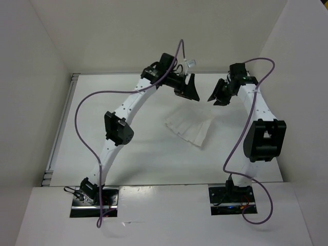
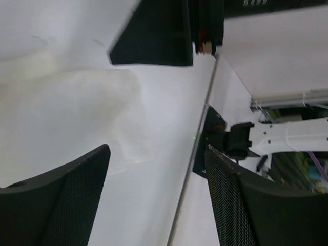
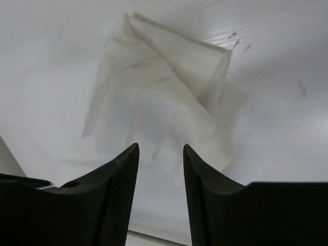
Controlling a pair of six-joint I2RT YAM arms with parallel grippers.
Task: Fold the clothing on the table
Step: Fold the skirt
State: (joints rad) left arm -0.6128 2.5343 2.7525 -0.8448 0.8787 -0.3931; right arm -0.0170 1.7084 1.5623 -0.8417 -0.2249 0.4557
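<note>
1. Progress call: clothing (image 1: 188, 128) lay near the middle of the table (image 1: 138, 159) as a small layered bundle, not spread flat.
2. From my right wrist view I saw several layers stacked over each other, so I judged at least one fold was already in.
3. My left gripper (image 1: 188, 87) was up off the table beyond the far edge of the clothing, fingers wide apart, nothing between them.
4. My right gripper (image 3: 160, 147) hovered above the clothing, fingers part open and empty, not touching the fabric.
5. So I held nothing and the bundle rested on its own.
6. What was left, by my guess: the edges looked uneven and one side flared out, so maybe one more fold or a tidy-up.
7. I couldn't tell whether this counted as the finished shape.
</note>
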